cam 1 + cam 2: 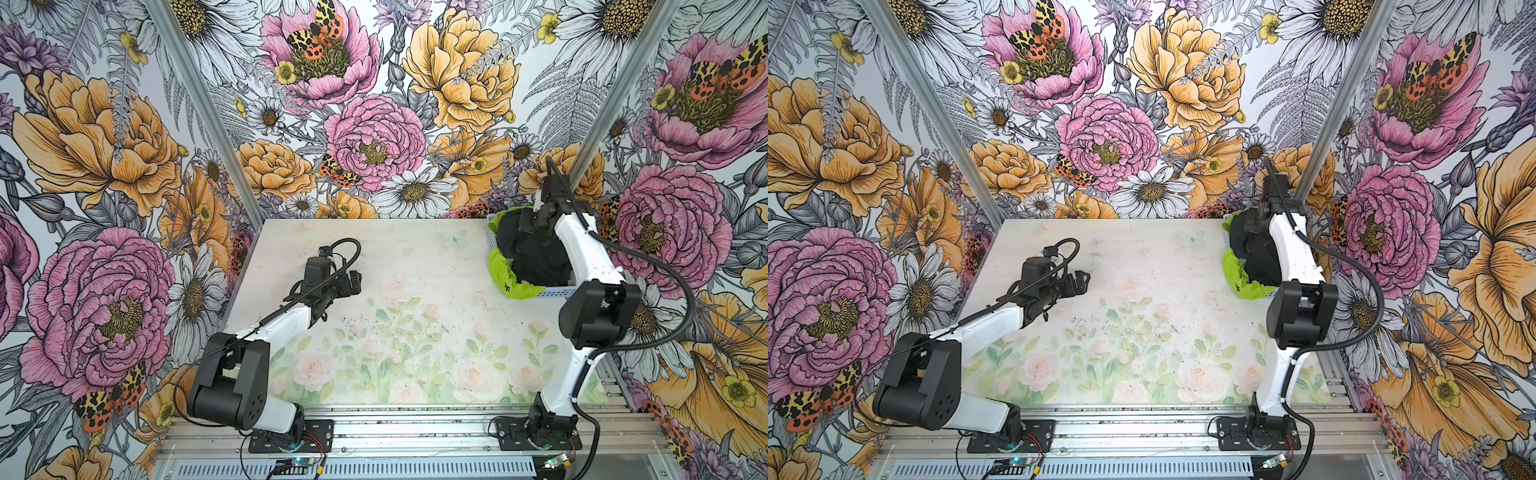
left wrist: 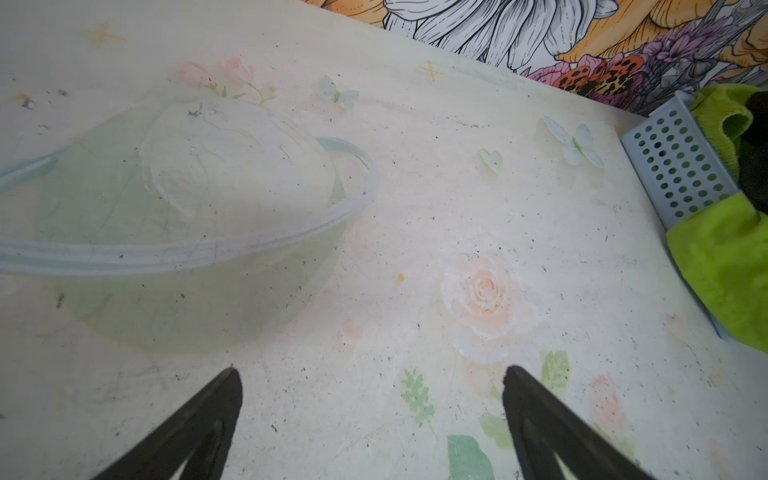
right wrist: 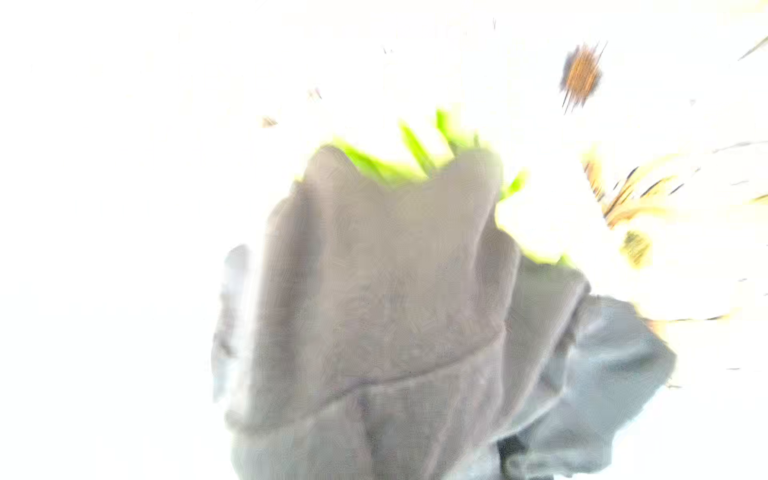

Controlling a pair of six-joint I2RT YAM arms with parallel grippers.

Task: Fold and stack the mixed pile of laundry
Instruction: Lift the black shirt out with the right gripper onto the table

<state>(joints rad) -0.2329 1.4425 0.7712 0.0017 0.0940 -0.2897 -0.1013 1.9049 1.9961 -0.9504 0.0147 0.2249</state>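
While the two arm bases sit on the silver aluminium rail (image 1: 415, 430) at the near edge, all the interesting stuff is further back lol. First up, the left hand (image 1: 353, 282) hovers over the middle-left of the pale desk with the faded rose print (image 1: 436, 266). It's fully released, and the left wrist view shows its two dark fingers (image 2: 216, 411) spread wide over bare desk. Further back and off to the right, the light-blue perforated plastic basket (image 1: 557, 293) sits in the far right corner of the desk with both garments in it. The plain black T-shirt (image 1: 528, 253) is mounded on top, and the lime-green shorts with a small black logo (image 1: 505, 276) lie under it, spilling over the basket's near-left rim. The right hand (image 1: 542, 216) is down at the far end of that black mound, clenched. Honestly I can't tell if it has any cloth pinched, because the right wrist view is blown out and blurry, just greyish-black fabric with a bit of green behind.
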